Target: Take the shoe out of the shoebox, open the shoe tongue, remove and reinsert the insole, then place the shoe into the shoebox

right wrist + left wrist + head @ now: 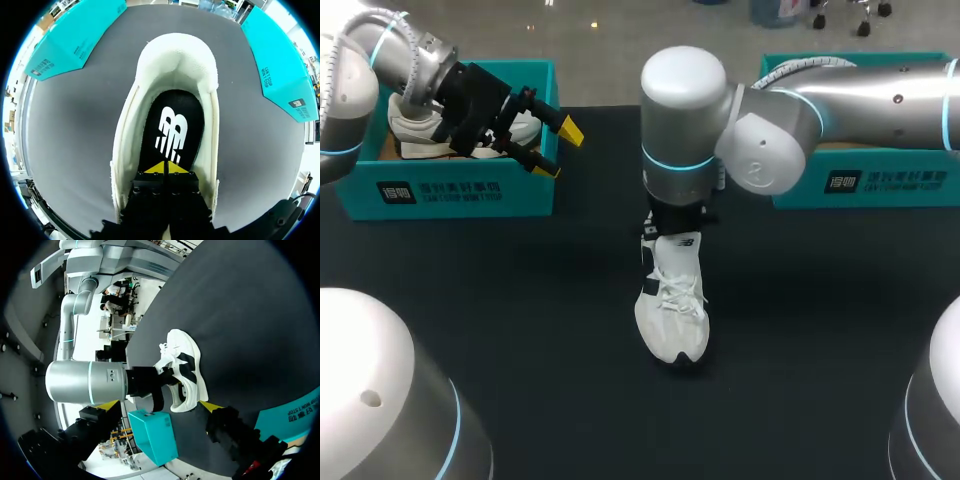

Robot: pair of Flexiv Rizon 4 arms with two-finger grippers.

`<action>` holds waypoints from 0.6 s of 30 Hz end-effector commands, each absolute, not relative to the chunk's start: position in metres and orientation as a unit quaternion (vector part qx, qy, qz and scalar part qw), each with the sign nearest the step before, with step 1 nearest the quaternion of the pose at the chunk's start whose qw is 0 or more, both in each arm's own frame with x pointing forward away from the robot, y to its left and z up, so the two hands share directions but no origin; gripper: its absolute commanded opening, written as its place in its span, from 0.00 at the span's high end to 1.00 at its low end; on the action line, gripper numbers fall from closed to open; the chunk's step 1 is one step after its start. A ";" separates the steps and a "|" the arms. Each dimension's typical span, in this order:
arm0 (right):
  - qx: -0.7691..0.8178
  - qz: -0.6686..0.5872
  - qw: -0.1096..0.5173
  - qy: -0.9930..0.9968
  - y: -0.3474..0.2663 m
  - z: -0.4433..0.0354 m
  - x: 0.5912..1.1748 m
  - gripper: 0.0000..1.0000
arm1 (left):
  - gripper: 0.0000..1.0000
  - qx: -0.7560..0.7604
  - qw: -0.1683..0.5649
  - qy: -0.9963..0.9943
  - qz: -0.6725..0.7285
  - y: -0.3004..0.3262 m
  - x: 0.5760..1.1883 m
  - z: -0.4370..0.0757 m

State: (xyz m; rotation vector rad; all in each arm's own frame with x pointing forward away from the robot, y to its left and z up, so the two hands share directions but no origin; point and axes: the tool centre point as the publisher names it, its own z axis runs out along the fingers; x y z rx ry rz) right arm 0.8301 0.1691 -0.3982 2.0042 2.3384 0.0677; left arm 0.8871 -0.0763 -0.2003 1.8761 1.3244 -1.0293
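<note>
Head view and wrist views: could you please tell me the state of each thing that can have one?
Shoe: upright on the table, laced.
Insole: flat inside the shoe.
Left shoebox: open, another shoe inside.
Right shoebox: partly hidden, cannot tell.
Left gripper: open, empty.
Right gripper: shut, tips inside the shoe.

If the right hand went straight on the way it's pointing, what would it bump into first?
Probably the black insole inside the white shoe; the right hand points straight down into the shoe's opening.
</note>
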 end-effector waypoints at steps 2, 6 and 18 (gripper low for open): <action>0.651 0.023 0.037 0.758 0.171 -0.394 0.834 1.00 | 0.00 0.710 0.306 0.501 -0.388 -0.076 0.887 -0.200; 0.654 0.039 0.051 0.754 0.169 -0.381 0.842 1.00 | 0.00 0.710 0.306 0.501 -0.388 -0.076 0.887 -0.200; 0.636 0.066 0.104 0.762 0.174 -0.389 0.867 1.00 | 0.00 0.710 0.306 0.501 -0.388 -0.076 0.887 -0.200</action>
